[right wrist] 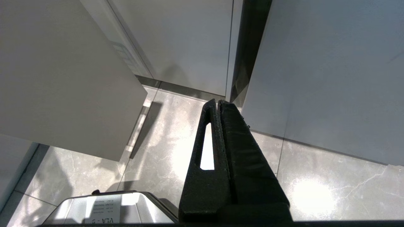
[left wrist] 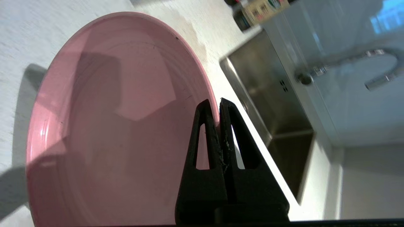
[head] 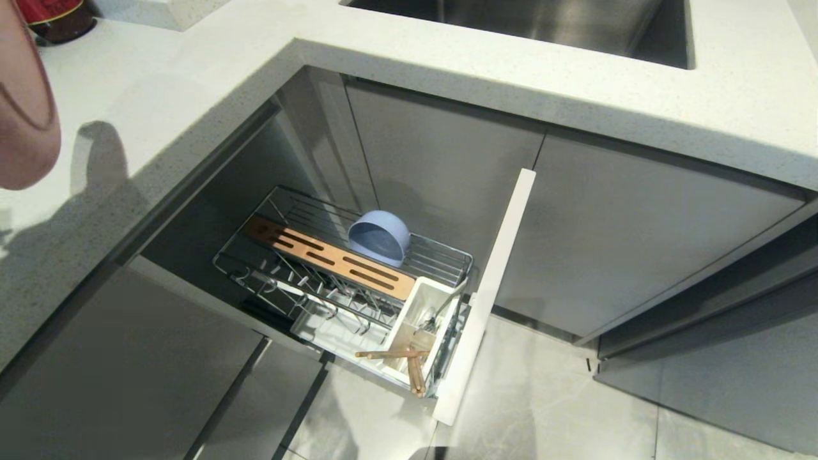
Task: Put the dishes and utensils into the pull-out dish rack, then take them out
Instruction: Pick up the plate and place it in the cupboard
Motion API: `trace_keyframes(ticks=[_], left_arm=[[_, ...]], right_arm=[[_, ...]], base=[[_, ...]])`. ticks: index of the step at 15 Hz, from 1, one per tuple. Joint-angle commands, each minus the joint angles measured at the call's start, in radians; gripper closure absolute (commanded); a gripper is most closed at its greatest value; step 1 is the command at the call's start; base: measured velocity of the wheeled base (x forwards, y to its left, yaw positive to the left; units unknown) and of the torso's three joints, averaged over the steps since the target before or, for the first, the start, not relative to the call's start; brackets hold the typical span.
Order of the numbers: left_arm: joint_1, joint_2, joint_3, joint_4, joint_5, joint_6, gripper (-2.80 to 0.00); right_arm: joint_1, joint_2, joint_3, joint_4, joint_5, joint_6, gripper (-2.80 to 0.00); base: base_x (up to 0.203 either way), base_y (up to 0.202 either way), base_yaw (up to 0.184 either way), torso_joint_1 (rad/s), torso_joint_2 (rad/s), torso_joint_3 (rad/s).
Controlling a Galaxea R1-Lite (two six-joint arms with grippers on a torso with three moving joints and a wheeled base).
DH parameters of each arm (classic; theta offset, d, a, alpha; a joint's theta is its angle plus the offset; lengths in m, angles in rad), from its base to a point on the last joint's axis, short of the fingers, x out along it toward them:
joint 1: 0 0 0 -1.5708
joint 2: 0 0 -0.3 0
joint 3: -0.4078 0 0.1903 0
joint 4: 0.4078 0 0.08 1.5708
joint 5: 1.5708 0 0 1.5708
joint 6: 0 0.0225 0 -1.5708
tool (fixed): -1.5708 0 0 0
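My left gripper (left wrist: 217, 104) is shut on the rim of the pink plate (left wrist: 110, 126), which hangs tilted above the white counter; the plate (head: 22, 102) shows at the head view's far left edge. Below the counter the pull-out dish rack (head: 345, 287) stands drawn out on its pale front panel (head: 492, 287). The light-blue bowl (head: 378, 237) lies on its side at the rack's back. The wooden chopsticks (head: 402, 361) stick out of the white cutlery box (head: 425, 326), and the grey spoon (head: 444, 306) leans in it. My right gripper (right wrist: 217, 102) hangs shut and empty over the floor.
A wooden slotted board (head: 326, 255) runs along the rack. The steel sink (head: 543, 25) is set into the white counter (head: 447, 76); a tap (left wrist: 347, 67) shows beside it. A dark jar (head: 57, 19) stands at the counter's far left. Grey cabinet doors (head: 639, 236) flank the rack.
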Motion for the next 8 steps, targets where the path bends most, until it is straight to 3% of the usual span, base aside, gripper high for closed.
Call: trace_keyframes(ticks=[1,5,8], left_arm=[[-0.076,-0.003,0.026,0.003,-0.034,-0.006,0.0],[-0.14,0.001,0.086,0.008,-0.185,-0.041,0.0],[-0.173,0.04,0.128,0.006,-0.215,-0.061,0.0]], right_arm=[[0.0,-0.004,0.0,0.0,0.0,0.001,0.0],[0.0,-0.004,0.0,0.0,0.0,0.001,0.0],[0.0,-0.004,0.0,0.0,0.0,0.001,0.0]], base=[[0.0,0.0,0.0,0.0,0.0,0.0],[0.0,0.0,0.0,0.0,0.0,0.0],[0.0,0.0,0.0,0.0,0.0,0.0]])
